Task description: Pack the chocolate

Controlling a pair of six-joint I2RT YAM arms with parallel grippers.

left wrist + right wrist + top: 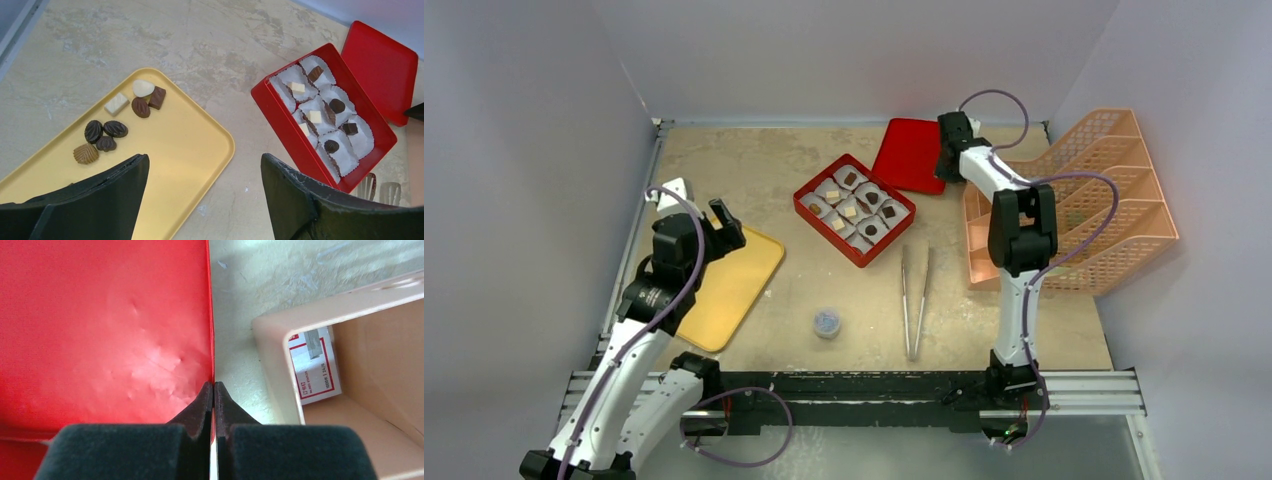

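From above, your left gripper (pixel 707 215) hides part of the yellow tray (pixel 744 272); only the chocolate (pixel 852 205) in the red box (pixel 822 228) shows. Left wrist: the fingers are spread wide, and more chocolate (pixel 114 129) lies on the tray at upper left. Right wrist: the right gripper (pixel 214 388) pinches the edge of the cropped red lid (pixel 100 330).

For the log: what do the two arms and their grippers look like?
The left arm and right arm have white links with black joints, and a thin lilac cable loops alongside each. The left gripper and right gripper have black fingers tapering to wedge tips; the left's show pale scuffs. No readable markings show.
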